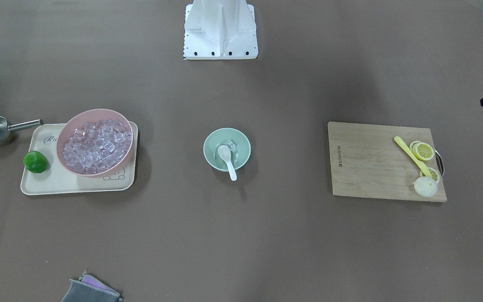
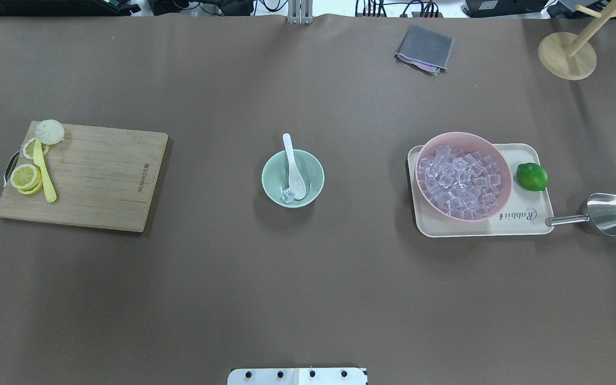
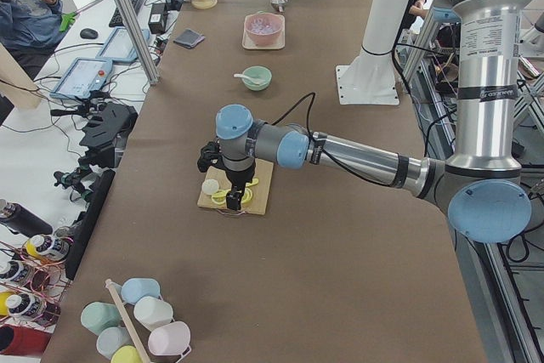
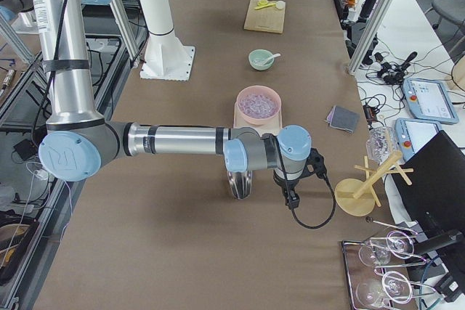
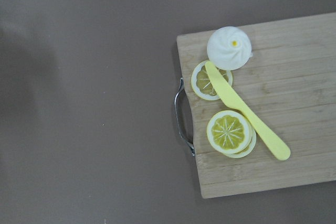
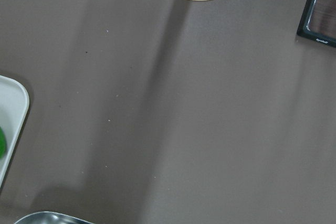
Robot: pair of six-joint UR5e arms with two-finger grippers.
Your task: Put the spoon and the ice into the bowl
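Note:
The mint-green bowl stands at the table's middle. The white spoon lies in it, scoop down inside and handle over the far rim. One clear ice cube lies in the bowl beside the scoop. Bowl, spoon and cube also show in the front view. My left gripper hangs over the cutting board's end. My right gripper hangs beyond the steel scoop. Both show only in side views, so I cannot tell whether they are open or shut.
A pink bowl full of ice and a lime sit on a cream tray at the right. A steel scoop lies beside it. A cutting board with lemon slices, a yellow knife and a bun is at the left.

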